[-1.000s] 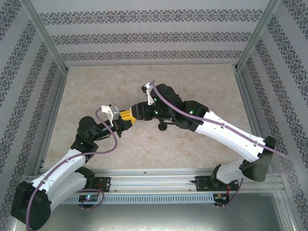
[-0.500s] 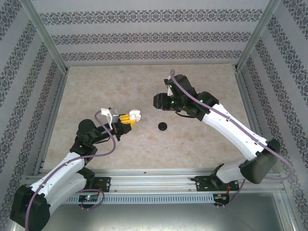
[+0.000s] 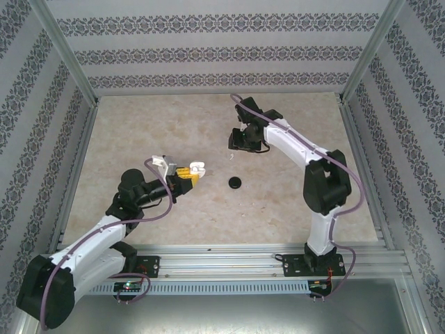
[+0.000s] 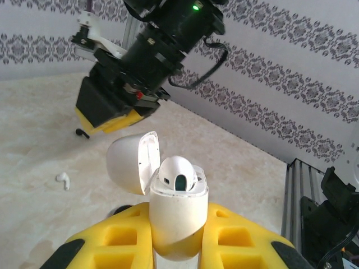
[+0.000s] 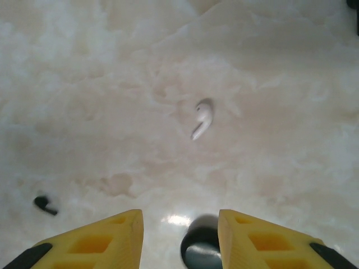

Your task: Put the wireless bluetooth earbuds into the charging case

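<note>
The left gripper (image 4: 176,241) is clamping its yellow jaws on the lower body of the white charging case (image 4: 176,216). The case is standing upright, long axis vertical and mouth facing up. Its lid (image 4: 132,168) is hanging open to the left in the left wrist view. What looks like a seated earbud (image 4: 178,171) is sitting in the mouth as a rounded white head with a dark oval, its stem hidden inside the case.

The right gripper (image 5: 179,235) is holding its jaws apart with nothing between them, hovering over the table (image 5: 84,84). Ahead of it a white earbud (image 5: 203,119) is lying flat, long axis diagonal, head up-right and stem pointing down-left in the right wrist view. A black earbud (image 5: 45,205) is lying well to the left, too dim to read its direction. A black round case (image 5: 201,249) is showing between the fingers, cut off by the lower edge.
</note>
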`<state>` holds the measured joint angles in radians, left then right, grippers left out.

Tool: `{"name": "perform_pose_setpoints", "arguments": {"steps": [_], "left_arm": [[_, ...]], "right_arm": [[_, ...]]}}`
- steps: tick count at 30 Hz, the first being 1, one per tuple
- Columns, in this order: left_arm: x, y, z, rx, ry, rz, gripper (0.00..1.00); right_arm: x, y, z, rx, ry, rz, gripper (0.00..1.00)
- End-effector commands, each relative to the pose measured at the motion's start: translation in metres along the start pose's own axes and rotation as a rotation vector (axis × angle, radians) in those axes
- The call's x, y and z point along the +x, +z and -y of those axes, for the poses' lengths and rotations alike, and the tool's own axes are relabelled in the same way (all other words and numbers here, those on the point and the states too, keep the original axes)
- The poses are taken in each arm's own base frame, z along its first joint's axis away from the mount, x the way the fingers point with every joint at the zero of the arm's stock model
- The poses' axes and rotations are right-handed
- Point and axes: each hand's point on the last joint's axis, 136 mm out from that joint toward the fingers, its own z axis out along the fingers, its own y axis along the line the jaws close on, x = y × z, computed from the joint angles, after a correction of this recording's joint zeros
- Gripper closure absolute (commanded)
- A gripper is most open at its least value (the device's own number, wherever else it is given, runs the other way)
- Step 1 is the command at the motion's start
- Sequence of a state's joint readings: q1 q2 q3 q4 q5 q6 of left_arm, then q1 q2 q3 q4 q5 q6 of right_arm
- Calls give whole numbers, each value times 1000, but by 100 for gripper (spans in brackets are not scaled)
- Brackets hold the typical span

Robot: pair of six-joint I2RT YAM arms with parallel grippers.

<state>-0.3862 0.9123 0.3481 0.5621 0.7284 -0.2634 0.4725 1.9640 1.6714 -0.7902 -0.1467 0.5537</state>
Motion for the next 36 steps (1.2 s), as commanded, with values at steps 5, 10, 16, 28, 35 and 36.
{"name": "perform_pose_setpoints", "arguments": {"steps": [5, 10, 16, 28, 35, 36], "left_arm": [[-5, 14, 0, 49, -8, 23, 100], [-9, 23, -4, 65, -23, 17, 100], [-6, 29, -8, 69, -29, 1, 100], [-5, 30, -8, 77, -35, 18, 100], [-7, 29, -10, 69, -52, 47, 100], [-5, 27, -8, 72, -54, 48, 100]], "right_arm": [[-9, 49, 16, 100, -34, -101, 61], [-8, 71, 20, 135, -52, -147, 62], [-1, 86, 27, 172, -76, -186, 62], [23, 110, 28, 188, -155, -252, 67], [38, 112, 31, 203, -187, -268, 74], [39, 111, 30, 202, -192, -271, 75]]}}
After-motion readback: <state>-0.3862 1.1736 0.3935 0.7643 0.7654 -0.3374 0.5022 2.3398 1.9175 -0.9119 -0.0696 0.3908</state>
